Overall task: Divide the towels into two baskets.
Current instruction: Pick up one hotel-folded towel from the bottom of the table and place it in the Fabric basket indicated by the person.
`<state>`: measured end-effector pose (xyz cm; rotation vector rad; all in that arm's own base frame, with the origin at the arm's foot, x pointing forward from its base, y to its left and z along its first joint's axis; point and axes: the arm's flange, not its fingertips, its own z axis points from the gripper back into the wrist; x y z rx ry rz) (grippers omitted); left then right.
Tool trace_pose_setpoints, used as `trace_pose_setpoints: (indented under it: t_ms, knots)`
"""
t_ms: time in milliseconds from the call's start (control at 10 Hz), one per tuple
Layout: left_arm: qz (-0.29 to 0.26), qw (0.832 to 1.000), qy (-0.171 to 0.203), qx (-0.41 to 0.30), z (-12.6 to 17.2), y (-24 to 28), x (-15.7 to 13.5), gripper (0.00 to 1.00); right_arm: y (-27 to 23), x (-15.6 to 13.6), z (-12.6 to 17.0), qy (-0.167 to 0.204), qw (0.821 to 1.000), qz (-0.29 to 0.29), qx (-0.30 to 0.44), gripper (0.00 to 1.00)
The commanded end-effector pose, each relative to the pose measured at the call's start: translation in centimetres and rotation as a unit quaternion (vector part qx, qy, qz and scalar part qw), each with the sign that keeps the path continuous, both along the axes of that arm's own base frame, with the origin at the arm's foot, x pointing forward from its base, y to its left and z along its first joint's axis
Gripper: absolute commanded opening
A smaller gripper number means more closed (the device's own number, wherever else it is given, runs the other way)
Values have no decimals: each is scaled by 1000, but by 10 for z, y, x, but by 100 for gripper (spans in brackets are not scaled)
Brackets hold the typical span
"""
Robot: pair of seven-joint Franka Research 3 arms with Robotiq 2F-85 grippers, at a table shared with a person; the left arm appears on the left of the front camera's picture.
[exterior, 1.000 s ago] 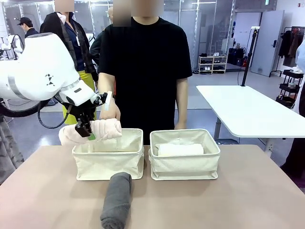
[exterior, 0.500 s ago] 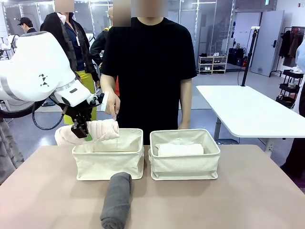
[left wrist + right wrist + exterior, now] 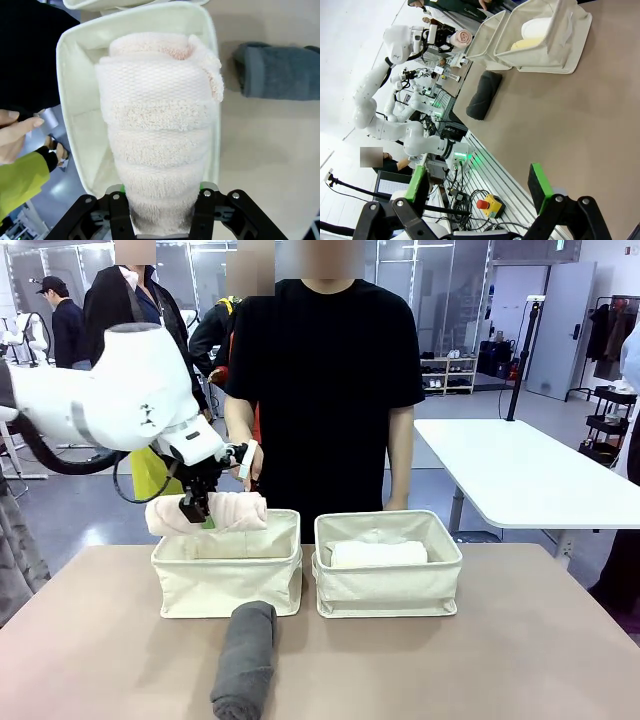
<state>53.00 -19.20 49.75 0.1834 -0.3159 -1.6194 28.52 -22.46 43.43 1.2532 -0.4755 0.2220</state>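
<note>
While the left gripper (image 3: 196, 508) is clenched on the pink towel (image 3: 225, 512), this roll hangs about level over the far rim of the left basket (image 3: 227, 585), at about 11 o'clock from its middle, and a person's hand (image 3: 247, 462) is near behind it. The right basket (image 3: 388, 585) stands just beside at 3 o'clock with the white towel (image 3: 378, 554) lying inside. The grey towel (image 3: 245, 658) lies on the counter (image 3: 500, 660) at 6 o'clock of the left basket, and the right gripper (image 3: 480, 187) is released and holds nothing.
</note>
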Motion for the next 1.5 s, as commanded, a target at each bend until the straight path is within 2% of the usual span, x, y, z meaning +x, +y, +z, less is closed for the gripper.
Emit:
trace_pose_setpoints:
  t_ms: [0,100,300,600,700,800,900,1200,1400]
  knots:
    - [-29,999,-31,13,-13,-7,30,44,2,-2,2,-11,1000,-3,7,100]
    - [-38,998,-39,11,-24,-13,44,44,2,-2,2,-11,1000,-3,7,100]
    - [-18,998,-51,13,-40,-22,65,44,2,-2,2,-11,1000,-3,7,100]
    - [-21,998,-55,26,-61,-28,79,44,2,-2,2,-11,1000,-3,7,100]
    - [-21,998,-53,27,-64,-29,79,66,2,-2,2,-11,1000,-3,7,100]
    - [-20,998,-50,29,-64,-29,78,81,2,-2,2,-11,1000,-3,7,100]
    - [-24,998,-48,23,-64,-29,76,100,2,-2,2,-11,1000,-3,7,100]
    - [-27,998,-42,23,-63,-30,73,100,2,-2,2,-11,1000,-3,7,100]
    - [-6,999,-44,28,-61,-26,65,100,2,-2,2,-11,1000,-3,7,100]
